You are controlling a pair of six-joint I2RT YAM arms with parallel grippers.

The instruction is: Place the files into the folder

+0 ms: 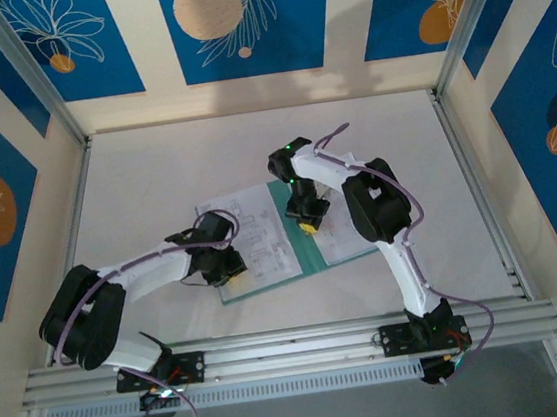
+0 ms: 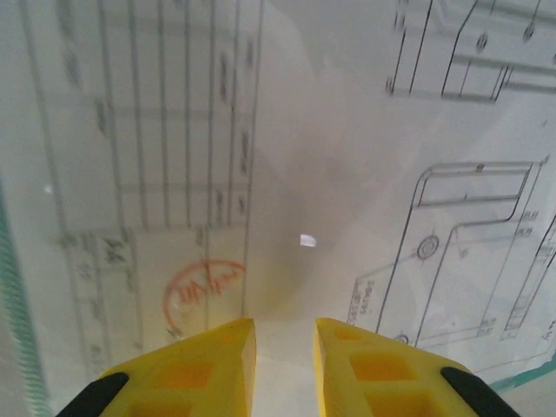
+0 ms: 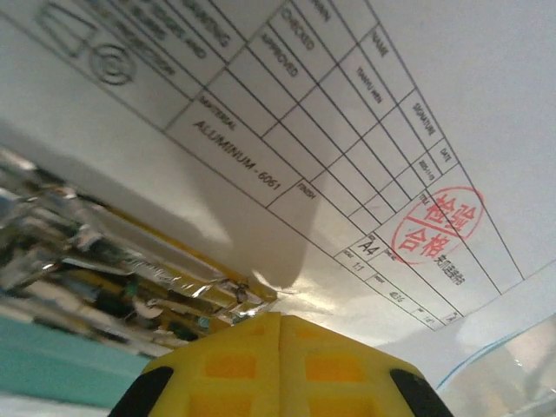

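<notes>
The teal-green folder [image 1: 302, 253] lies open in the middle of the table, with white printed files [image 1: 256, 233] spread on its left half and another sheet on its right half [image 1: 351, 242]. My left gripper [image 1: 230, 266] hangs low over the left sheet [image 2: 365, 130], which lies under a glossy clear film. Its yellow fingers stand a little apart [image 2: 284, 328] and I see nothing between them. My right gripper [image 1: 308, 225] is by the folder's spine. It is shut [image 3: 278, 318], with its tips against a crinkled clear film edge and a stamped sheet [image 3: 347, 130].
Aluminium rails [image 1: 294, 348] run along the near edge, and frame posts [image 1: 468, 147] stand at the sides. Bare white tabletop [image 1: 203, 167] lies behind the folder. A teal folder edge [image 2: 16, 330] borders the left sheet.
</notes>
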